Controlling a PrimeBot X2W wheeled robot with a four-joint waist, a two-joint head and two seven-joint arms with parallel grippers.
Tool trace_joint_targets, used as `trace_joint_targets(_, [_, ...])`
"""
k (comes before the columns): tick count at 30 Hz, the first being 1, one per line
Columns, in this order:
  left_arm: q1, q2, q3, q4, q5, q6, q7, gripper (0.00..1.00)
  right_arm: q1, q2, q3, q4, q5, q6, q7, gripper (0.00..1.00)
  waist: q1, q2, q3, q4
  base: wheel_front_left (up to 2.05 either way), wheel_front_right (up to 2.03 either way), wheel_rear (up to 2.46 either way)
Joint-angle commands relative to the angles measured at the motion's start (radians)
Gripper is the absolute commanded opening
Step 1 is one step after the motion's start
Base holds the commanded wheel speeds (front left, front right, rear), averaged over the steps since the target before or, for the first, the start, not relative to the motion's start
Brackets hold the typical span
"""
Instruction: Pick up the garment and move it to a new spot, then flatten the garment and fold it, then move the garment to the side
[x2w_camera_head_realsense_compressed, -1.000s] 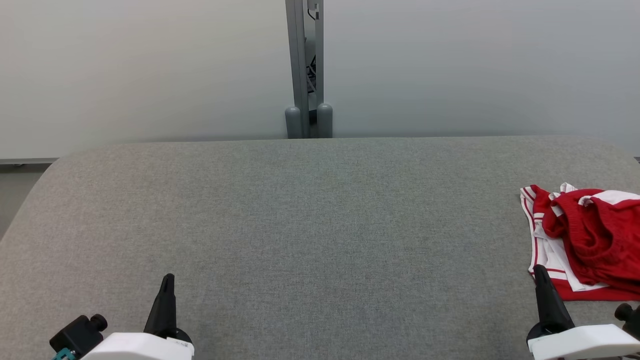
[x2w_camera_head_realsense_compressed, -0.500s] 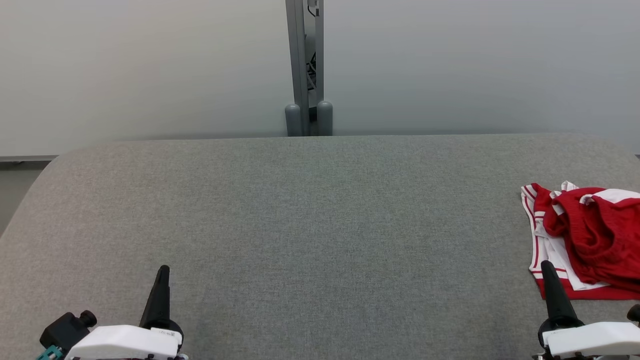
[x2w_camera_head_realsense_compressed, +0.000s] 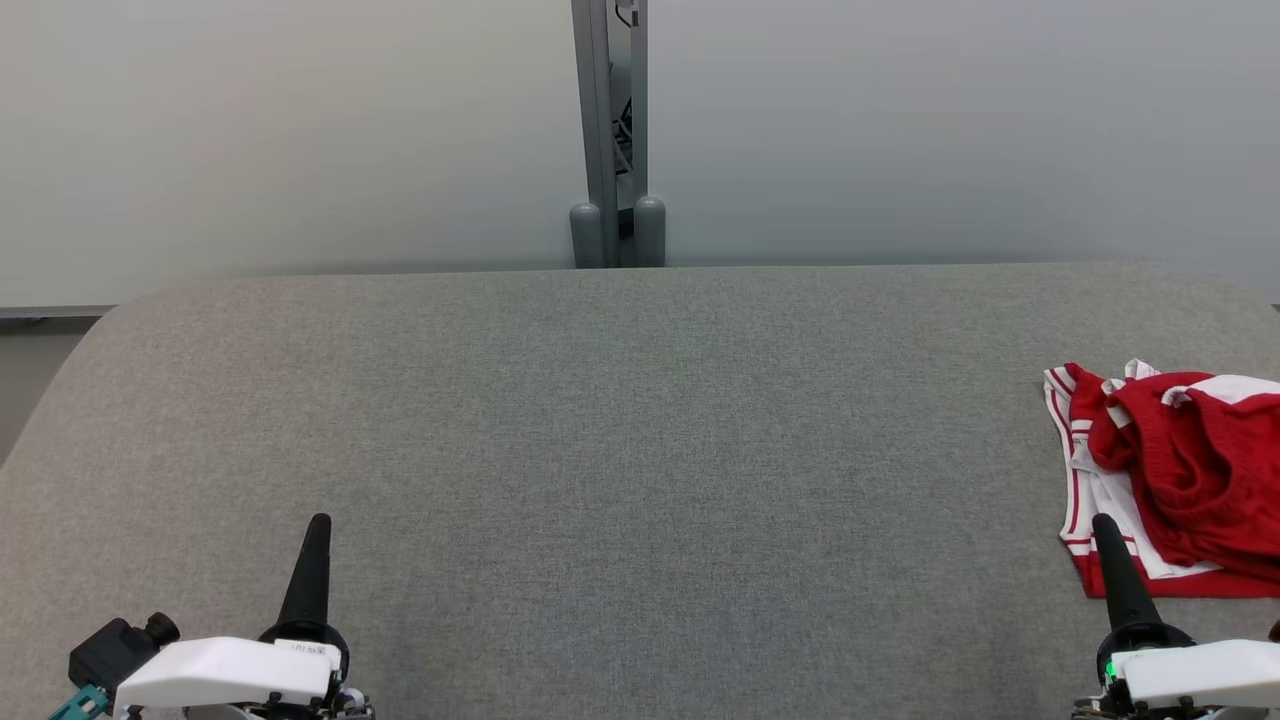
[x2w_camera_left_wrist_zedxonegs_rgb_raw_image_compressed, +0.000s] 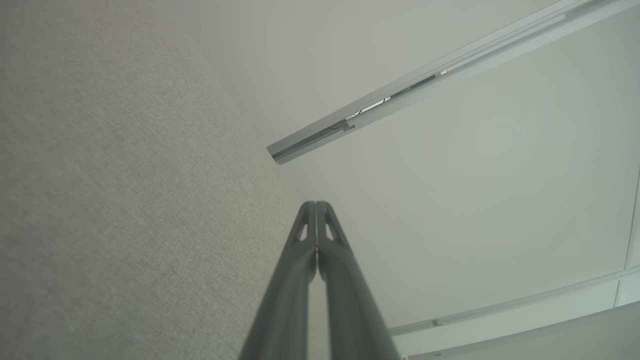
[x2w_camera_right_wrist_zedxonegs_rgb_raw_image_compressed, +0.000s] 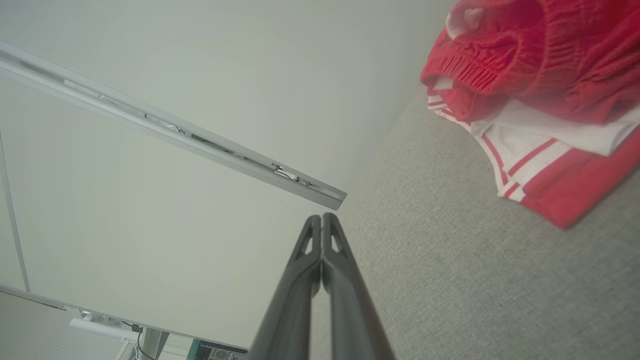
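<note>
The head camera looked forward and down from above the near edge of the grey table (x2w_camera_head_realsense_compressed: 640, 450), taking in its full width, the pale wall (x2w_camera_head_realsense_compressed: 300, 130) behind and the metal post (x2w_camera_head_realsense_compressed: 608, 120) at the far edge. Each wrist camera sat low and close to the tabletop, rolled sideways and aimed toward that wall, the one along the left gripper (x2w_camera_left_wrist_zedxonegs_rgb_raw_image_compressed: 316, 205) with the table at its view's left, the one along the right gripper (x2w_camera_right_wrist_zedxonegs_rgb_raw_image_compressed: 321, 217) with it at the right. All three views shared post and tabletop; the head and right wrist views both caught the red-and-white garment (x2w_camera_head_realsense_compressed: 1170, 470) at the table's right end, much nearer from the wrist.
</note>
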Motion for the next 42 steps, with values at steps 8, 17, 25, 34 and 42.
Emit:
trace_joint_targets(8, [-0.036,0.006,0.019,-0.013,-0.087,-0.014,0.025,0.00,-0.005,-0.010,-0.015,-0.026,0.094,0.000,0.024,0.00,0.0000,0.0000,0.004,0.000,0.00,0.00,0.00])
trace_joint_targets(17, [-0.047,0.007,0.031,-0.015,-0.166,-0.025,0.050,0.00,-0.003,-0.011,-0.026,-0.040,0.182,0.000,0.045,0.00,0.0000,0.0000,0.009,0.000,0.00,0.00,0.00])
trace_joint_targets(25, [-0.052,0.007,0.042,-0.016,-0.227,-0.033,0.069,0.00,-0.002,-0.012,-0.034,-0.049,0.248,0.000,0.062,0.00,0.0000,0.0000,0.013,0.001,0.00,0.00,0.00])
trace_joint_targets(34, [-0.061,0.008,0.050,-0.017,-0.285,-0.040,0.087,0.00,-0.001,-0.013,-0.042,-0.057,0.310,0.000,0.076,0.00,0.0000,0.0000,0.017,0.001,0.00,0.00,0.00])
trace_joint_targets(42, [-0.065,0.008,0.058,-0.017,-0.339,-0.047,0.103,0.00,0.001,-0.013,-0.048,-0.066,0.368,0.000,0.091,0.00,0.0000,0.0000,0.021,0.001,0.00,0.00,0.00])
